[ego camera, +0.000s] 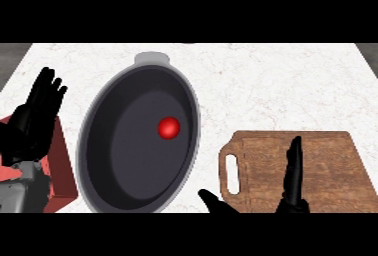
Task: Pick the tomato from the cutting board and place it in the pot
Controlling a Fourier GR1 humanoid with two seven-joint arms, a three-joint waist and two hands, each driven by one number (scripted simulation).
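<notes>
Head view gives me the white marbled counter (280,85) from steeply above. Left of the middle I see the big dark pot (107,125), an oval shape with a grey rim and a short grey handle (152,58) on its far side. The tomato (169,128) lies inside the pot, on its bottom and close to the middle; it is small, round and red. To the right of the pot lies the wooden cutting board (328,160), with its handle slot turned toward the pot.

My right hand (295,175) comes in from the lower edge over the board. Its fingers are straight and point away from me, the thumb is spread far to the left, and the hand is not closed on anything. My left hand (37,112) shows at the left edge, resting with straight fingers up, beside the pot. Under its forearm there is a red block-shaped thing (65,175); what it is, I cannot tell.
</notes>
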